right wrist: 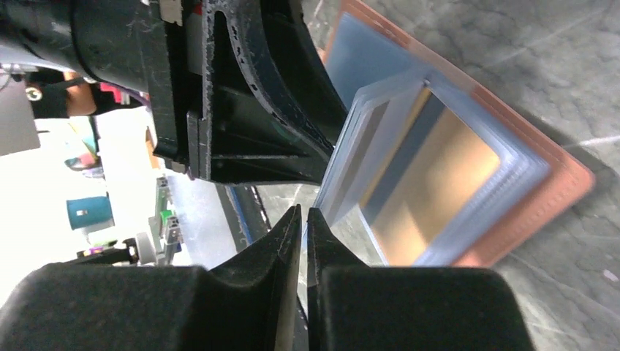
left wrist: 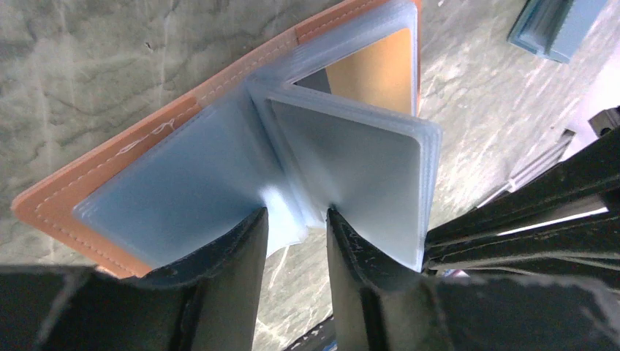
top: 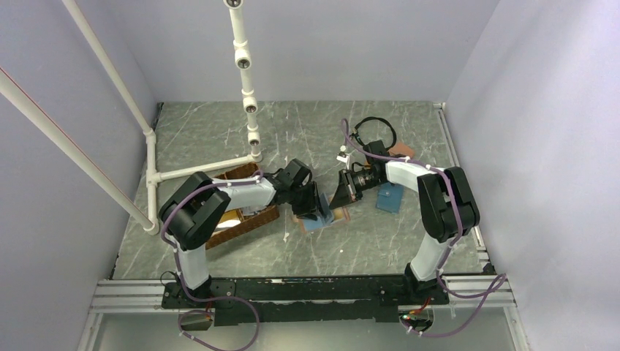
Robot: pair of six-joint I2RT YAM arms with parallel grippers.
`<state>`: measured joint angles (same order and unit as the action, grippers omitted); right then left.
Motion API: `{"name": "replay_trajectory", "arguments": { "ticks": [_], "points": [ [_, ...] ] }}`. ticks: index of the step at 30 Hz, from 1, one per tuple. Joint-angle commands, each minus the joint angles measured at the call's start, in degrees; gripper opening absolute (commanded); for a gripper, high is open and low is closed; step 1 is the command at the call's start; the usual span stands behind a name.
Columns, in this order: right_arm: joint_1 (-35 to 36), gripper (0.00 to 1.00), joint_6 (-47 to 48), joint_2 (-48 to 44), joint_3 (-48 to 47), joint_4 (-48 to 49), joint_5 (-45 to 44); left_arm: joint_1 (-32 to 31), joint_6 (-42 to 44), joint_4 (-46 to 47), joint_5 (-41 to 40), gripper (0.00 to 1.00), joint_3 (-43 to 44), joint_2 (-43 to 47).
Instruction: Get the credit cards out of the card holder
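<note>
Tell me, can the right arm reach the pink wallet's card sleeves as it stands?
Probably yes. The wallet lies open, its sleeves fanned up with their free edge right beside the right gripper, nothing between. The left gripper straddles their fold, out of the way.

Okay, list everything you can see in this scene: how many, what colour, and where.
Folding leather-like card holder: one, salmon-pink with light-blue clear pockets, open at mid-table between the arms.
Flat credit cards: count unclear, tan, inside the pockets.
Teal-blue wallet: one, right of the holder.
Orange wallet: one, far right, partly behind the right arm.
Black cable loop: one, far side.
Brown tray: one, left, under the left arm.
White pipe frame: one, left side.
Marbled table: one, grey.
Left gripper: black fingers astride the pockets' fold.
Right gripper: black fingers nearly together at the pockets' edge.
</note>
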<state>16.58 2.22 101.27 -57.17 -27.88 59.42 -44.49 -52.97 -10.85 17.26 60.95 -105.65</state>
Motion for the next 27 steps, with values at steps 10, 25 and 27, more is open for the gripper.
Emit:
{"name": "replay_trajectory", "arguments": {
  "ticks": [10,25,27],
  "points": [
    [0.73,0.01,-1.05,2.0,-0.73,1.77,2.29,4.19,-10.42,16.07,6.54,0.84,-10.41,9.04],
    [2.18,0.01,0.14,3.32,-2.36,-0.29,-6.67,5.23,-12.58,14.26,5.82,0.71,-9.88,8.82],
    [2.12,0.02,0.57,2.88,-2.54,-0.7,-9.77,5.3,-12.04,11.71,5.17,0.63,-9.19,8.55]
  ]
}}
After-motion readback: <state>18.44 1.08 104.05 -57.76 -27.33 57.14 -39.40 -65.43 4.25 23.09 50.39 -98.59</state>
